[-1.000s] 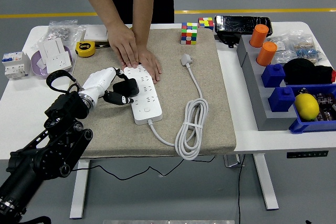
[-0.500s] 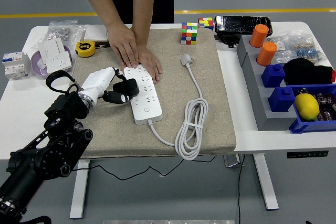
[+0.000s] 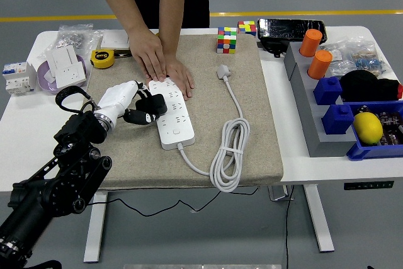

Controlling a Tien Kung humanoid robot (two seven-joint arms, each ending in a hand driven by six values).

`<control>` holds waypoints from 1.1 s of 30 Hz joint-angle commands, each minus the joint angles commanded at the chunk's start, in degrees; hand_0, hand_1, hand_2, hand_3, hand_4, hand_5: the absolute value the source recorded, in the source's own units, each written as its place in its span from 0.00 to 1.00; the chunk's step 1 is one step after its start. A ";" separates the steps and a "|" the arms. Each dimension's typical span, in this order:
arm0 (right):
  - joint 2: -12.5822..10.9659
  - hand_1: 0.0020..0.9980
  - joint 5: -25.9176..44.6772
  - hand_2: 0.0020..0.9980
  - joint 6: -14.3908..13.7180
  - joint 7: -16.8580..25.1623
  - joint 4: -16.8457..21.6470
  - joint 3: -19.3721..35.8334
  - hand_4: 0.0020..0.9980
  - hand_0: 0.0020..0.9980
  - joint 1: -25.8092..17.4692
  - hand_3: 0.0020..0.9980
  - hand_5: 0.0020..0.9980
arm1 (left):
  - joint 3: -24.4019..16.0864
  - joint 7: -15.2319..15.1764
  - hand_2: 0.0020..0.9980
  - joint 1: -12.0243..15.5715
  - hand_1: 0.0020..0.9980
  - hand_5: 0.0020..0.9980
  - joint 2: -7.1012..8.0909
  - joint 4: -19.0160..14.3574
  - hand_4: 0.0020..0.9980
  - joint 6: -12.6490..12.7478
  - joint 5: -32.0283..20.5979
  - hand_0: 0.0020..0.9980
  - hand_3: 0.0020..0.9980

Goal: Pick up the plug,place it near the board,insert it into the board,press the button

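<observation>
The left hand (image 3: 129,106) has its fingers wrapped round the black plug (image 3: 151,106), and that plug sits right at the left edge of the white power strip (image 3: 169,113), over its middle sockets. So the pickup is done and the carry to the board is done, by the look of it. Whether the pins are seated, I can't tell from here; the plug body looks tilted, so I'd judge insertion is under way, not finished. At the far end of the strip, a person's hands (image 3: 162,66) press flat on it, holding it steady on the beige mat (image 3: 258,124). The button press is yet to come. The strip's own white cord (image 3: 230,149) coils to its right on the bench (image 3: 25,130). No right arm showing.
</observation>
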 joint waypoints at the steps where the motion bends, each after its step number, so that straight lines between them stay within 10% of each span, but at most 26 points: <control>1: 0.02 0.76 0.02 0.75 0.00 -0.01 0.00 0.02 1.00 0.86 0.01 0.78 0.89 | 0.01 0.01 0.53 -0.03 0.75 0.16 0.02 -0.03 0.51 -0.03 0.00 0.77 0.39; 9: 0.06 0.77 0.08 0.75 -0.03 0.00 0.00 0.13 1.00 0.86 0.10 0.78 0.89 | -0.17 -0.01 0.51 -0.20 0.73 0.16 0.18 -0.30 0.48 -0.01 0.00 0.76 0.34; 10: 0.06 0.77 0.06 0.75 -0.04 0.00 0.00 0.14 1.00 0.86 0.10 0.78 0.89 | -0.21 -0.06 0.39 -0.21 0.49 0.16 0.19 -0.31 0.46 0.11 0.00 0.65 0.32; 16: 0.09 0.76 0.06 0.75 -0.05 0.03 0.00 0.20 1.00 0.86 0.12 0.78 0.89 | -0.33 -0.18 0.33 -0.23 0.43 0.14 0.23 -0.42 0.44 0.43 0.00 0.63 0.31; 33: 0.27 0.77 0.36 0.75 -0.15 0.06 0.00 0.30 1.00 0.86 0.20 0.78 0.89 | -1.91 -0.62 0.32 0.47 0.44 0.11 1.42 -2.82 0.42 0.05 0.00 0.62 0.30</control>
